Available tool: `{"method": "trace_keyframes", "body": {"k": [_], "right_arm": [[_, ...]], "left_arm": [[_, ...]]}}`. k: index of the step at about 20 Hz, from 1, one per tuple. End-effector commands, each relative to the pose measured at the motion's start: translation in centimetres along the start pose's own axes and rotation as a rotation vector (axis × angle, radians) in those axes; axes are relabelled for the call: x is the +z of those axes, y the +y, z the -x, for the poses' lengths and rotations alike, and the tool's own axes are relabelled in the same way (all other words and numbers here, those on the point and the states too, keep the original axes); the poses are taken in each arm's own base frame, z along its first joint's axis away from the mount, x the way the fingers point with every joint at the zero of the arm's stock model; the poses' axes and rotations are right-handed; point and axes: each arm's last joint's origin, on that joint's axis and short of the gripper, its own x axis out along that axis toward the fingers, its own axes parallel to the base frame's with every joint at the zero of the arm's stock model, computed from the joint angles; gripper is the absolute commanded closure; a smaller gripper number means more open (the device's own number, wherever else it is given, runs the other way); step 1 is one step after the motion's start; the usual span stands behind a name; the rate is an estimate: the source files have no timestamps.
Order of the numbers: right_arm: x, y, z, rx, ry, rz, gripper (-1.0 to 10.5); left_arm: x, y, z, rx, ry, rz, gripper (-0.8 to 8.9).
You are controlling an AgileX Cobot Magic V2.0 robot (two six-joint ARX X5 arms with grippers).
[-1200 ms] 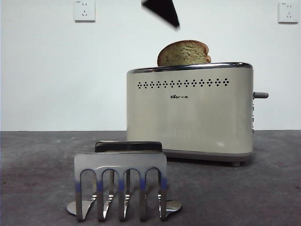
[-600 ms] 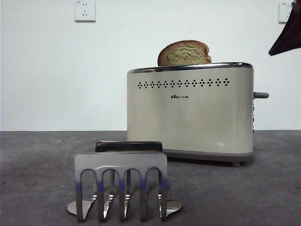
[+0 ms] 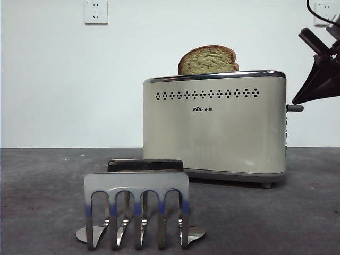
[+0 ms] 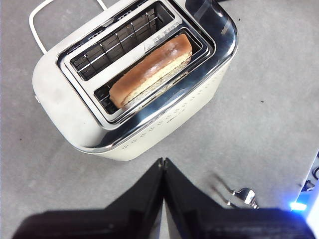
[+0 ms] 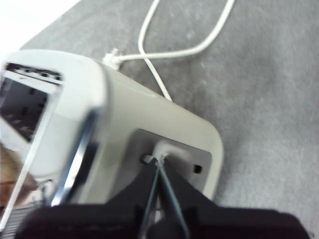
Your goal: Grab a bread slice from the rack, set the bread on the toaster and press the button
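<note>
The slice of bread (image 3: 207,60) stands in the cream toaster (image 3: 214,123), its round top sticking out. From above, in the left wrist view, the bread (image 4: 151,70) sits in one of the toaster's (image 4: 75,114) two slots. My left gripper (image 4: 163,162) is shut and empty, high above the table beside the toaster. My right gripper (image 3: 294,102) is shut, its tip just above the dark button (image 3: 296,108) at the toaster's narrow end. In the right wrist view the right gripper (image 5: 158,162) points at the lever panel (image 5: 199,159). The steel rack (image 3: 137,210) stands empty in front.
A white power cord (image 5: 149,45) loops on the grey table behind the toaster and also shows in the left wrist view (image 4: 37,15). Two wall sockets (image 3: 95,11) are on the white wall. A foot of the rack (image 4: 244,195) shows below my left gripper.
The black arm tip above the bread left the front view. My right gripper came in at the top right and lowered toward the button. Bread, toaster and rack have not moved.
</note>
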Motion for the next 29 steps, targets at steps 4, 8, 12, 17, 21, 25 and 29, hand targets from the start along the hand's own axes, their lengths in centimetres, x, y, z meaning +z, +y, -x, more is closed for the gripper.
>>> {"method": "trace_keyframes", "body": {"k": [4, 8, 12, 17, 21, 25, 29], "right_arm": [[-0.3, -0.8, -1.0, 0.003, 0.034, -0.023, 9.5], [-0.6, -1.6, -1.9, 0.013, 0.072, -0.045, 9.5], [-0.9, -2.2, -2.6, 0.009, 0.101, -0.053, 9.5], [-1.5, -3.1, -3.4, -0.004, 0.144, -0.064, 9.5], [-1.7, -3.4, -3.6, -0.021, 0.160, -0.068, 9.5], [-1.9, -3.5, -3.6, -0.041, 0.174, -0.059, 9.5], [-2.0, -3.6, -3.8, -0.043, 0.182, -0.058, 9.5]], "left_arm": [[0.0, 0.0, -0.1, -0.001, 0.001, 0.049, 8.22], [0.0, -0.2, -0.1, -0.074, -0.014, 0.070, 8.22], [-0.1, -0.2, 0.0, -0.068, -0.012, 0.083, 8.22], [-0.3, -0.4, 1.6, -0.062, -0.045, 0.113, 8.22], [-1.2, -0.8, 3.5, -0.057, -0.073, 0.119, 8.22], [-2.1, -1.1, 4.0, -0.059, -0.064, 0.120, 8.22], [-2.1, -1.2, 4.2, -0.066, -0.069, 0.120, 8.22]]}}
